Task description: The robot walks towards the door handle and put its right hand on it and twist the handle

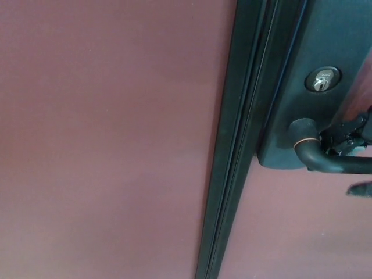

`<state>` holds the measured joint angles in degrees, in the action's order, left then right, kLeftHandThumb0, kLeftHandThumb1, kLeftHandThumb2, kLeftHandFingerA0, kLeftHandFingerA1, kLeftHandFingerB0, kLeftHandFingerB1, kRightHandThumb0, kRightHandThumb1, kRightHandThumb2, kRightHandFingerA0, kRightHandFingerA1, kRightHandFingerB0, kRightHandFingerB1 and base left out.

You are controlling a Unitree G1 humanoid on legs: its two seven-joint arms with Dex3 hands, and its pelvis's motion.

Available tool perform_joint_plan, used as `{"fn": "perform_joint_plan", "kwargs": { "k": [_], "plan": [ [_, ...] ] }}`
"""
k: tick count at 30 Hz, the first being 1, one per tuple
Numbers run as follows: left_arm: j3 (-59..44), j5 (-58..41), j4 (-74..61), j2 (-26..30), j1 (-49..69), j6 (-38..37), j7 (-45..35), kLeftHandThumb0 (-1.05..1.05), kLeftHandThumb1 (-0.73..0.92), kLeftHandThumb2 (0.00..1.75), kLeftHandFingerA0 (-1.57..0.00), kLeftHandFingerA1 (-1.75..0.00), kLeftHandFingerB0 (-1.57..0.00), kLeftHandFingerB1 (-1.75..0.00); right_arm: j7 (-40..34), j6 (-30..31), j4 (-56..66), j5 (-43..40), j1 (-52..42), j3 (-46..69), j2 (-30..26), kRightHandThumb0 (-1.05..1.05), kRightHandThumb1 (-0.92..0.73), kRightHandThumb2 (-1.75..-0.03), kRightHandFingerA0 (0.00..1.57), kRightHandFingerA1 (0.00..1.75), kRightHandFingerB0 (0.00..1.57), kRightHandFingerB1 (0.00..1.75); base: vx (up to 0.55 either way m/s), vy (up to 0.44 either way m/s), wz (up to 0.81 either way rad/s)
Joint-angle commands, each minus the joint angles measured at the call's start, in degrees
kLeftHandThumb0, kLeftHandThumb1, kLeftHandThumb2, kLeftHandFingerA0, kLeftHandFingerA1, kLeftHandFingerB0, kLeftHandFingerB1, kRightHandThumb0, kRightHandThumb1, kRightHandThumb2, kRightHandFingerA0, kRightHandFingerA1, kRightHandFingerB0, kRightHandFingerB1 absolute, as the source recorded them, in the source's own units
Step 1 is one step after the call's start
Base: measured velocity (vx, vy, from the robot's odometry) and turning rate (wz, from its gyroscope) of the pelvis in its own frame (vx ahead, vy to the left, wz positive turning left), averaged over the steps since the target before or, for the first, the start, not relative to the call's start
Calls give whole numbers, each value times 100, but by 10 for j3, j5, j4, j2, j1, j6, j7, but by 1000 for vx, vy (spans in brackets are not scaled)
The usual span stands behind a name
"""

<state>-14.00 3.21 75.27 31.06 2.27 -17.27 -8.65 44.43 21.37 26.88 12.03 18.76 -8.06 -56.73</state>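
One black fingertip pokes in just under the door handle, and the rest of the right hand sits just above the lever at the frame's right edge, its grip impossible to judge. The handle juts right from the dark plate, below the keyhole, beside the dark door edge.

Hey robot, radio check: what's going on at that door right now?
Right hand at the picture's right edge, on the door handle; grip unclear. Left hand not in view. Keyhole above the handle. Nothing in the way.

Reddish-brown wall panel beside dark vertical frame strip
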Motion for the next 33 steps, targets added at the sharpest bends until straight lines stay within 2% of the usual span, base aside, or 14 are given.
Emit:
{"fn": "perform_joint_plan", "kwargs": {
  "k": [1, 7, 8, 16, 17, 18, 19, 24, 25, 26, 30, 31, 33],
  "plan": [
    [0, -5, 1, 7, 5, -8, -6, -25, 49, 55, -74, -49, -53, -41, 100, 61, 4, -41, 53, 11, -41, -36, -23, -87, 1, 48, 0, 45, 0, 0, 0],
    [1, -4, 0, 7, 7, -9, -4, -25, 49, 55, -75, -50, -53, -41, 110, 84, 13, -56, 64, 25, -47, -36, -22, -86, 1, 49, 0, 45, 0, 0, 0],
    [0, -4, 1, 8, 9, -9, -5, -25, 49, 55, -75, -50, -53, -41, 120, 97, 21, -62, 74, 36, -59, -77, -46, -80, 5, 25, 12, 34, 0, 0, 0],
    [0, -5, 2, 8, 11, -6, -6, -25, 49, 55, -75, -50, -53, -41, 142, 113, 33, -66, 86, 46, -86, -76, -45, -81, 4, 17, 12, 33, 0, 0, 0],
    [-5, -10, 5, 8, 9, 3, -7, -25, 49, 56, -75, -50, -53, -41, 150, 118, 33, -77, 98, 53, -89, -79, -54, -61, 0, 20, 14, 26, 0, 0, 0],
    [-6, -11, 5, 8, 10, 2, -8, -25, 49, 56, -75, -50, -53, -41, 152, 120, 34, -80, 101, 55, -92, -79, -55, -60, 0, 20, 14, 26, 0, 0, 0],
    [-7, -10, 4, 9, 13, -1, -8, -24, 49, 55, -75, -51, -53, -41, 155, 122, 36, -84, 107, 59, -94, -74, -44, -84, 0, 14, 11, 28, 0, 0, 0],
    [-6, -6, 1, 10, 19, -9, -7, -25, 49, 55, -74, -50, -53, -41, 164, 132, 47, -96, 117, 74, -102, -73, -44, -84, 0, 15, 9, 27, 0, 0, 0],
    [-8, -9, 1, 10, 20, -8, -9, -25, 49, 55, -74, -50, -53, -41, 166, 136, 51, -99, 119, 80, -106, -79, -55, -61, 0, 20, 11, 25, 0, 0, 0],
    [-11, -11, 3, 9, 19, -6, -9, -33, 41, 67, -69, -57, -49, -49, 170, 140, 55, -106, 123, 90, -111, -78, -54, -60, 0, 21, 11, 25, 0, 0, 0],
    [-13, -12, 3, 9, 20, -5, -9, -33, 41, 67, -69, -57, -49, -49, 172, 145, 59, -112, 124, 95, -116, -78, -54, -60, 0, 21, 11, 25, 0, 0, 0],
    [-13, -11, 4, 10, 19, -5, -9, -25, 48, 55, -73, -49, -53, -41, 183, 149, 55, -130, 131, 119, -123, -73, -54, -57, 0, 24, 11, 25, 0, 0, 0],
    [-12, -9, 5, 12, 17, -3, -9, -25, 48, 55, -73, -48, -53, -41, 225, 163, 36, -195, 145, 207, -144, -70, -52, -57, 2, 24, 13, 26, 0, 0, 0]
  ]
}}
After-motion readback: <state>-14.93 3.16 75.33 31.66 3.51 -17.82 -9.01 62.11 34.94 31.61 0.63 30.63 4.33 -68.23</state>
